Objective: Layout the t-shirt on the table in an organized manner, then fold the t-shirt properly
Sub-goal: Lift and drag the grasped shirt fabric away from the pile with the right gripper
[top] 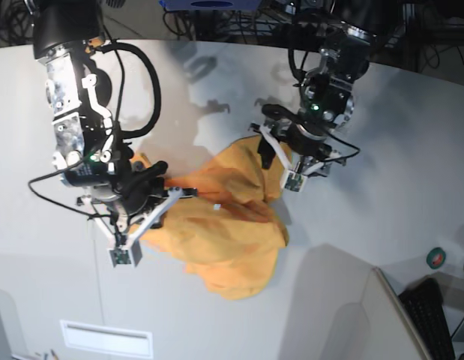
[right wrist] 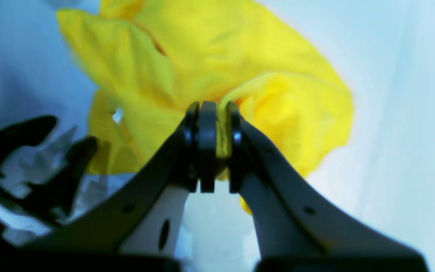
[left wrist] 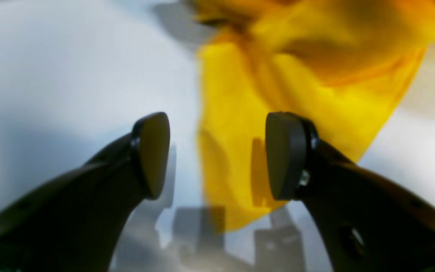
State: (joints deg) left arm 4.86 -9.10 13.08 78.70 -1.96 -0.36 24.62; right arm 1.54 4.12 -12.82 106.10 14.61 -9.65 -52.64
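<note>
Left wrist view showed the left gripper (left wrist: 217,155) with its two dark pads set well apart and nothing between them, hanging above the table (left wrist: 70,83). Beyond the gap lay the t-shirt (left wrist: 296,94), a blurred yellow-orange mass of folds filling the upper right, with one flap running down toward the pads; its edge fell behind the right-hand pad (left wrist: 283,155), while the left-hand pad stood over bare tabletop. Grey shadows of the fingers lay on the surface beneath. Right wrist view showed the right gripper (right wrist: 215,147) with its jaws closed on a fold of the t-shirt (right wrist: 210,68), a thin strip of yellow cloth pinched between the pads. The rest of the garment bunched up behind and to both sides of the fingers, rumpled, resting on the pale table (right wrist: 402,113). At the lower left a dark, blurred shape was too unclear to name. Base view showed the t-shirt (top: 232,225) crumpled in a heap near the middle of the table (top: 381,202), not spread flat. The right gripper (top: 172,191), on the left of that picture, gripped the heap's left edge, and the left gripper (top: 288,157), on the right, hovered at the heap's upper right edge with its fingers spread. A small roll of tape (top: 436,257) and a keyboard (top: 434,311) sat at the lower right.
</note>
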